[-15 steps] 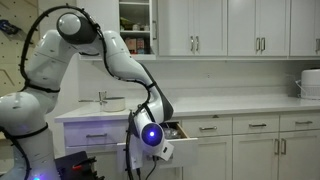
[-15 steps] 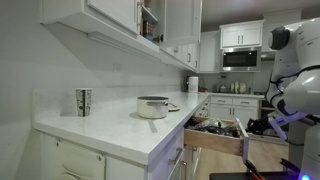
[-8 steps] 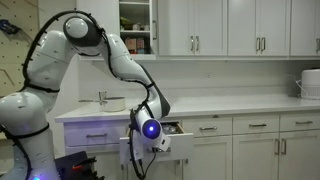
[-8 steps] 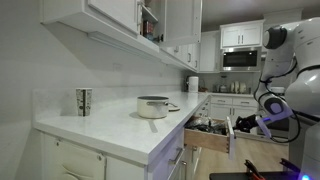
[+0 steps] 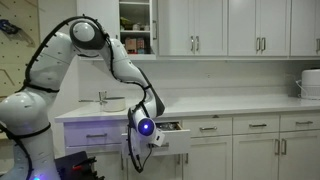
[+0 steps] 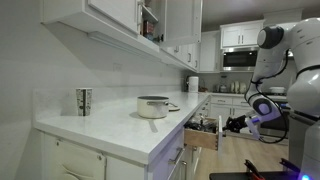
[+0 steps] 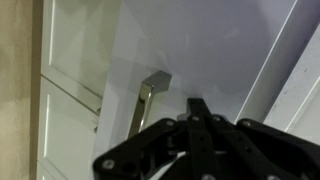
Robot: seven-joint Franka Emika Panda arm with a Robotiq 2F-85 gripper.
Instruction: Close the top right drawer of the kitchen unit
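The second top drawer from the left of the kitchen unit (image 5: 250,138) stands partly open; it also shows in an exterior view (image 6: 204,137), with dark utensils inside. My gripper (image 5: 150,131) (image 6: 231,124) is at the drawer's front. In the wrist view the gripper (image 7: 197,104) is shut, its fingertips together against the white drawer front (image 7: 215,50), just beside the silver bar handle (image 7: 147,100). It holds nothing.
A metal pot (image 6: 153,106) and a patterned cup (image 6: 84,101) stand on the pale countertop (image 6: 110,128). A pot (image 5: 113,103) and a white appliance (image 5: 311,84) sit on the counter. A wall cupboard (image 5: 135,25) above is open. A microwave (image 6: 240,58) hangs at the far end.
The drawer has slid inward, now sticking out less. My gripper has moved with its front toward the cabinet.
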